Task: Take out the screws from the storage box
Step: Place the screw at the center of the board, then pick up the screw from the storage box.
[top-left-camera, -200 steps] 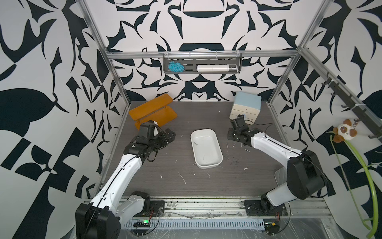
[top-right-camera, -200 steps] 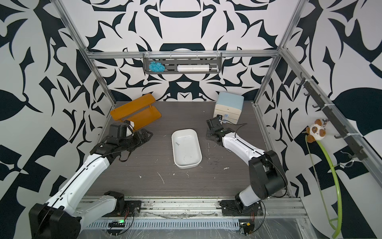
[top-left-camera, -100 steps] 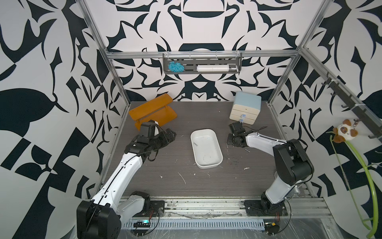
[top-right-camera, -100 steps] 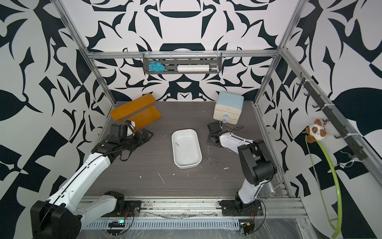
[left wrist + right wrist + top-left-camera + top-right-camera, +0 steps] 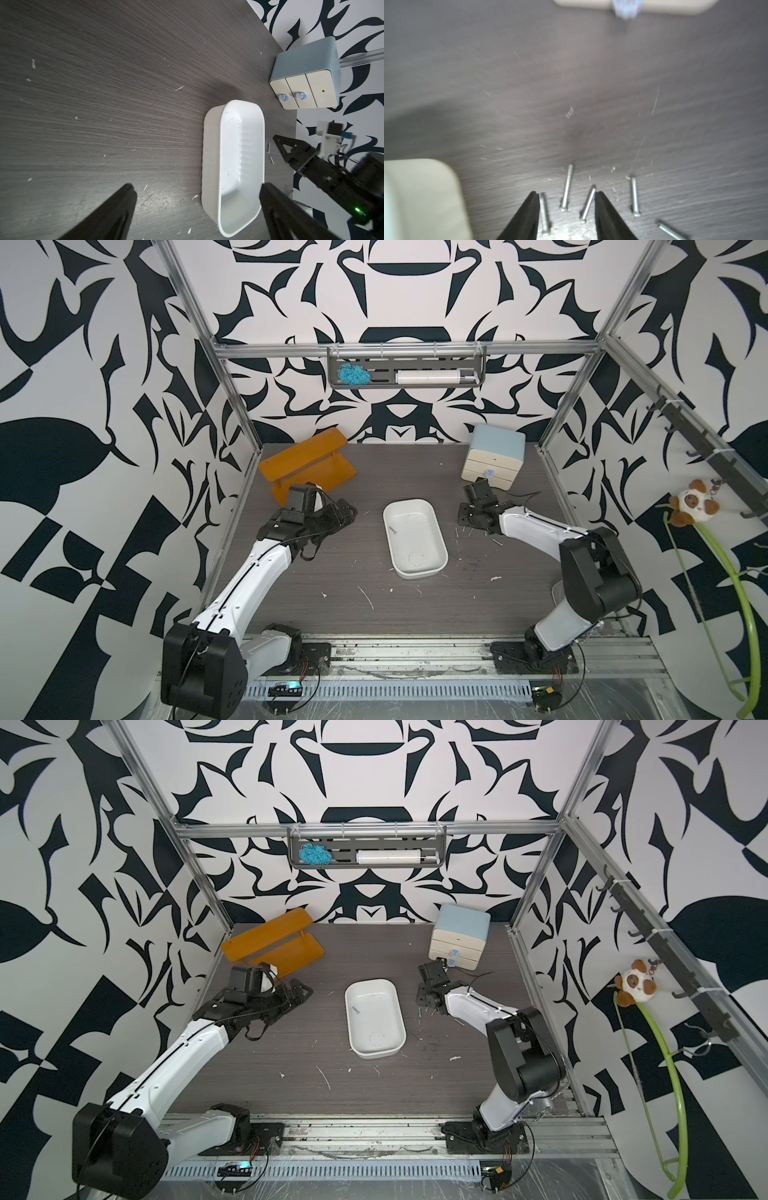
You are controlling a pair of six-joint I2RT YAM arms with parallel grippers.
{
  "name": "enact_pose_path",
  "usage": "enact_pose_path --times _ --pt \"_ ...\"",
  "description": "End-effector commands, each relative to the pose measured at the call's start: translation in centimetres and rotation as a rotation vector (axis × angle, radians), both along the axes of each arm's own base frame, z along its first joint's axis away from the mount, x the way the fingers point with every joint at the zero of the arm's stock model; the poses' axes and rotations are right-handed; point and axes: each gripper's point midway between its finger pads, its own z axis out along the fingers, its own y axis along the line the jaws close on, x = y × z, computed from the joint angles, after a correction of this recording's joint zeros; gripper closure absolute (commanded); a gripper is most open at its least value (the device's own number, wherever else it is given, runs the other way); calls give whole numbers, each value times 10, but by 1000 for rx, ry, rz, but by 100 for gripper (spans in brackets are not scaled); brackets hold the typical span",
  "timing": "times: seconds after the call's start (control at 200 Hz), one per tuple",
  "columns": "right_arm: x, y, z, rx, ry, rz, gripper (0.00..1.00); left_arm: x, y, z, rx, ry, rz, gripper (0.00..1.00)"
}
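Dark desk (image 5: 571, 83) was blurred; the storage box (image 5: 415, 197) was cut off.
Right fingers (image 5: 527, 216) stood parted around loose screws (image 5: 566, 189); left fingers (image 5: 108, 216) wide apart, empty.

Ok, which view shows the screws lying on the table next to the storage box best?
The right wrist view: five screws lie close up and separate around the parted tips of the right gripper. The left wrist view shows only two beside the storage box. In both top views they are faint slivers.
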Motion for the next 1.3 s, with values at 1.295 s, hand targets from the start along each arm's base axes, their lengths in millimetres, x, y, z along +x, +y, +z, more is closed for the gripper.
enact_pose_path --times 1.295 --pt "-24 229 -44 -49 29 795 66 6 8 2 46 2 14 0"
